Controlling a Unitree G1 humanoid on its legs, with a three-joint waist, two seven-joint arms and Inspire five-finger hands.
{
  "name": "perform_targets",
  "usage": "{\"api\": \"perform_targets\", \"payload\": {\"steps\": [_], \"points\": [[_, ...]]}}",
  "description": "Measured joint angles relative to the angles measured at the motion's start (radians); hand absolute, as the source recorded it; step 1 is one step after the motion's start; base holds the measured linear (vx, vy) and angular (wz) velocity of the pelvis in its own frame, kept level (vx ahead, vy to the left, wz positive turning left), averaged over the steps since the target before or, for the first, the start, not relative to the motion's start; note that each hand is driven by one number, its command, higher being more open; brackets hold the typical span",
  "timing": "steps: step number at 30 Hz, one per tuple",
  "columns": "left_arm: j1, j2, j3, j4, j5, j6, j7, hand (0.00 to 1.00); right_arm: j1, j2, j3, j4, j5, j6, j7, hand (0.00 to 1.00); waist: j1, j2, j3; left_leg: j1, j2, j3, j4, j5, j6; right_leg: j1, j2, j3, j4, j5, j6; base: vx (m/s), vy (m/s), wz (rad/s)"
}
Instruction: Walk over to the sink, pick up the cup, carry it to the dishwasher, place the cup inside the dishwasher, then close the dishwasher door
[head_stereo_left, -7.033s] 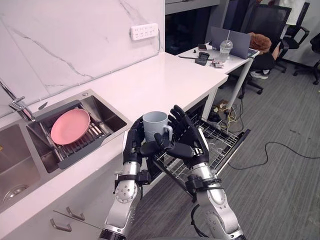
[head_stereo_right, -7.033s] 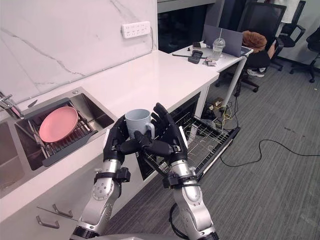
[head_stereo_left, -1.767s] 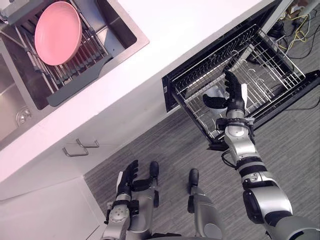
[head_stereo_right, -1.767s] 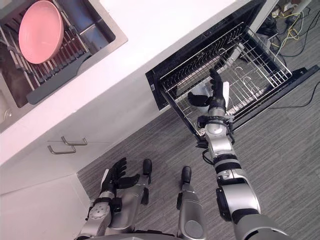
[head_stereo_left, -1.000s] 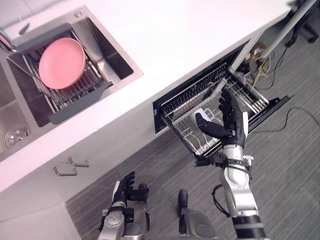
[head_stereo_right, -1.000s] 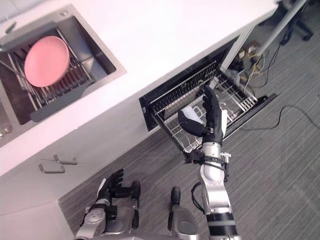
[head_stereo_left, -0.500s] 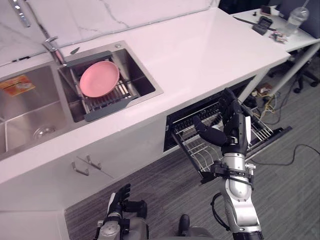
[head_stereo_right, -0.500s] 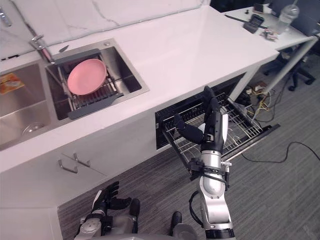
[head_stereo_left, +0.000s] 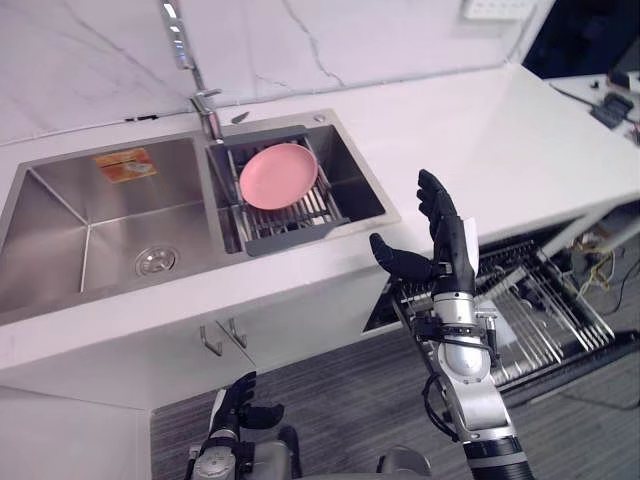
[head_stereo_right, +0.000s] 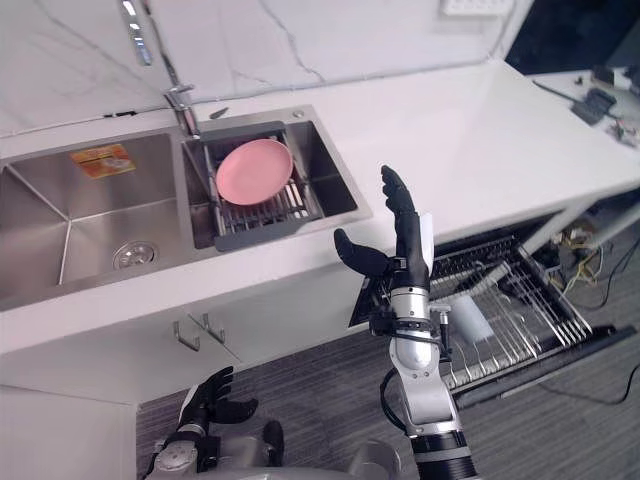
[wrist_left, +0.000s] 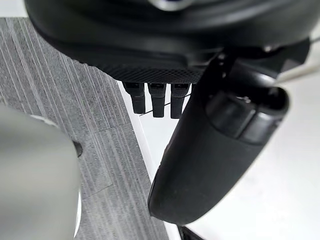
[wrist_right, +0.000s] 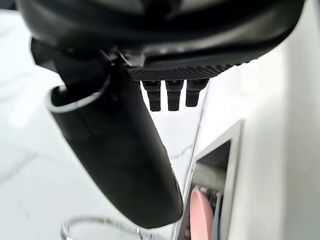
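Cup (head_stereo_right: 467, 319) lies in the dishwasher's pulled-out rack (head_stereo_right: 530, 310) while my right hand (head_stereo_right: 405, 262) hovers empty, fingers spread (left hand (head_stereo_right: 205, 408) hangs relaxed near the floor); only the open door (head_stereo_right: 560, 362) remains to close.

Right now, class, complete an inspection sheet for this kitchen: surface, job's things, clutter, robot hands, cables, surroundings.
Surface: white counter with a steel double sink.
Job's things: cup sits in the dishwasher rack; dishwasher door open, not yet closed.
Clutter: pink plate on the sink's drying rack; orange label in the other basin.
Robot hands: right robot hand raised, open, holding nothing; left robot hand low near the floor, open.
Cables: loose wires beyond the dishwasher.
Surroundings: marble wall, faucet, grey floor.
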Motion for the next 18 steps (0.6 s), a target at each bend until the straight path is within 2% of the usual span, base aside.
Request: {"api": "perform_targets", "payload": {"steps": [1, 2, 3, 4, 7, 12, 14, 15, 16, 17, 18], "points": [[0.000, 0.002, -0.001, 0.005, 0.000, 0.000, 0.000, 0.90, -0.009, -0.014, -0.001, -0.001, -0.004, 0.000, 0.000, 0.90, -0.006, -0.002, -0.001, 0.008, 0.000, -0.033, -0.005, 0.009, -0.018, -0.014, 0.045, 0.036, -0.083, -0.008, -0.002, 0.25, -0.037, 0.98], [-0.001, 0.002, -0.001, 0.007, 0.000, 0.000, 0.000, 0.90, -0.011, -0.023, -0.002, -0.005, -0.012, 0.000, -0.003, 0.90, -0.006, -0.005, -0.004, 0.008, -0.003, -0.048, -0.003, 0.005, -0.025, -0.018, 0.059, 0.042, -0.142, -0.006, -0.002, 0.24, -0.074, 0.95], [-0.003, 0.011, -0.001, 0.008, 0.001, 0.000, -0.002, 0.90, -0.012, -0.033, -0.001, -0.013, -0.012, 0.000, -0.003, 0.90, -0.004, -0.037, -0.022, -0.006, -0.031, -0.056, 0.025, -0.011, -0.044, -0.023, 0.060, 0.043, -0.281, 0.093, 0.003, 0.26, -0.088, 0.80], [-0.017, 0.002, 0.002, 0.037, 0.003, 0.001, 0.001, 0.90, -0.012, -0.048, -0.002, -0.010, -0.011, 0.000, -0.002, 0.90, -0.002, -0.012, -0.025, -0.013, -0.024, -0.069, 0.064, -0.032, -0.055, 0.004, 0.061, 0.035, -0.304, 0.080, 0.019, 0.32, -0.094, 0.63], [0.000, -0.028, 0.008, 0.034, 0.003, -0.003, 0.011, 0.90, -0.001, -0.056, -0.002, -0.011, -0.011, 0.001, 0.008, 0.90, 0.007, 0.038, -0.040, -0.017, 0.020, -0.078, 0.097, -0.062, -0.070, 0.077, 0.099, 0.010, -0.403, 0.093, 0.007, 0.28, -0.067, 0.16], [-0.003, -0.027, 0.008, 0.035, 0.023, -0.001, 0.005, 0.90, 0.039, -0.058, -0.045, -0.023, -0.008, 0.001, 0.011, 0.90, 0.004, 0.042, -0.038, -0.024, 0.070, -0.070, 0.223, -0.108, -0.111, 0.209, 0.142, -0.044, -0.517, 0.120, -0.012, 0.18, -0.041, 0.26], [-0.010, -0.027, 0.011, 0.035, 0.021, 0.007, 0.004, 0.90, 0.045, -0.065, -0.046, -0.032, -0.007, 0.001, 0.014, 0.90, 0.006, 0.042, -0.031, -0.066, 0.077, -0.034, 0.342, -0.110, -0.114, 0.256, 0.138, -0.052, -0.547, 0.124, -0.016, 0.13, 0.011, 0.20], [-0.016, -0.028, 0.011, 0.036, 0.023, 0.007, 0.001, 0.90, 0.044, -0.067, -0.049, -0.036, -0.005, -0.001, 0.014, 0.90, 0.011, 0.048, -0.025, -0.092, 0.084, -0.014, 0.385, -0.136, -0.111, 0.265, 0.134, -0.054, -0.549, 0.124, -0.016, 0.07, 0.039, 0.13], [-0.018, -0.036, 0.010, 0.038, 0.026, 0.007, -0.001, 0.90, 0.038, -0.072, -0.054, -0.036, -0.002, -0.002, 0.013, 0.90, 0.010, 0.059, -0.019, -0.100, 0.091, -0.003, 0.301, -0.138, -0.097, 0.269, 0.137, -0.061, -0.549, 0.124, -0.015, 0.05, 0.077, 0.15], [-0.020, -0.044, 0.009, 0.038, 0.030, 0.008, -0.005, 0.90, 0.039, -0.075, -0.062, -0.035, -0.002, -0.002, 0.014, 0.90, 0.012, 0.077, -0.015, -0.093, 0.096, 0.008, 0.211, -0.082, -0.085, 0.276, 0.140, -0.066, -0.555, 0.122, -0.013, 0.05, 0.094, 0.14], [-0.022, -0.046, 0.009, 0.036, 0.030, 0.007, -0.004, 0.90, 0.040, -0.071, -0.063, -0.034, -0.002, 0.000, 0.014, 0.90, 0.018, 0.071, -0.012, -0.081, 0.085, 0.009, 0.187, -0.068, -0.078, 0.276, 0.131, -0.064, -0.561, 0.124, -0.008, 0.06, 0.125, 0.15]]}}
